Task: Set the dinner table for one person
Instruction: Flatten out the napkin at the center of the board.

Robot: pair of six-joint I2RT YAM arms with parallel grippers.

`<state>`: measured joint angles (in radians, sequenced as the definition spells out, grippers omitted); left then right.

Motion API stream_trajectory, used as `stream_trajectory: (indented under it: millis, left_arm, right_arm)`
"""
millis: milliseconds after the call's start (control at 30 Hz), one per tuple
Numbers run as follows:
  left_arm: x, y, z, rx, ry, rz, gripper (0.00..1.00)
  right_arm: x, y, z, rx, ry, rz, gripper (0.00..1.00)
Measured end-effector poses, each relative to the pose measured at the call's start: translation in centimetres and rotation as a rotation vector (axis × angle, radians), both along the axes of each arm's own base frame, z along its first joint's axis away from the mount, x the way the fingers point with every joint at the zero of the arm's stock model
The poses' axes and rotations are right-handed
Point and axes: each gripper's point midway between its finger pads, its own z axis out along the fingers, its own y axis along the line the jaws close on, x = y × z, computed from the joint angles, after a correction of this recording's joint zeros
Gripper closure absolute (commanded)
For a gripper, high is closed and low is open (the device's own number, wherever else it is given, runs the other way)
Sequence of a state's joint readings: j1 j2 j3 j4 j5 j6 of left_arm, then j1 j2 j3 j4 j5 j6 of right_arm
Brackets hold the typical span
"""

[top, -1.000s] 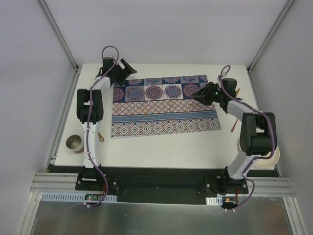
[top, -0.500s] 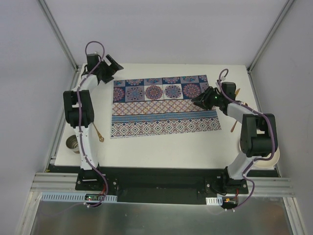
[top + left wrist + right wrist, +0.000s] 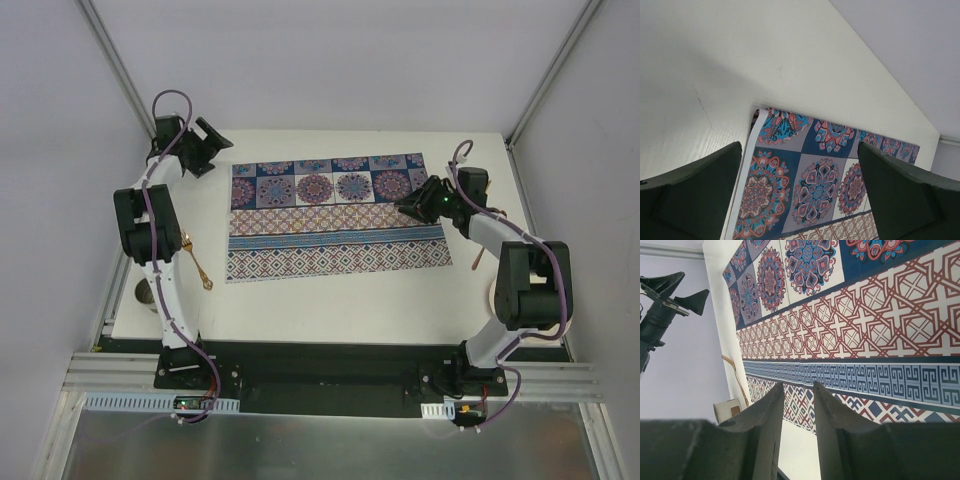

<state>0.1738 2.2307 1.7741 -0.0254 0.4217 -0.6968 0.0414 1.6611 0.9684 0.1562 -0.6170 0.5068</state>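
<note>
Top view: white desk (image 3: 330, 300) spans the frame, with a patterned placemat (image 3: 335, 215) flat at its centre. The left hand (image 3: 216, 150) is spread wide and empty at 10 o'clock off the placemat, and the right hand (image 3: 405, 196) is over the placemat's 3 o'clock edge. Left wrist view: jaws far apart, with bare desk and a placemat corner showing between them. Right wrist view: jaws a narrow gap apart, nothing held.

Top cam high over dinner table (image 3: 330, 300); wrist cams low, shared placemat (image 3: 335, 215).
</note>
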Motion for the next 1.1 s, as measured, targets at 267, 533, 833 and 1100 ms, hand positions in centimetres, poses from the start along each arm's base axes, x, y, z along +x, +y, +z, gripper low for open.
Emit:
stream_trajectory:
  millis: [267, 533, 833, 1100]
  left_arm:
    - [-0.8, -0.8, -2.5, -0.022, 0.056, -0.028, 0.02]
    - [-1.1, -1.1, -4.9, -0.04, 0.098, -0.043, 0.04]
    - [-0.7, -2.7, -5.4, -0.044, 0.078, -0.077, 0.12]
    - [0.1, -4.3, -5.4, -0.054, 0.055, -0.112, 0.28]
  right_arm:
    - [-0.1, -0.1, 0.1, -0.001, 0.0, -0.001, 0.68]
    - [-0.7, -0.2, 1.2, -0.003, -0.019, -0.006, 0.68]
    - [-1.1, -0.5, 1.6, -0.01, -0.018, -0.007, 0.68]
    - [-1.5, -0.8, 1.9, -0.022, -0.02, -0.007, 0.71]
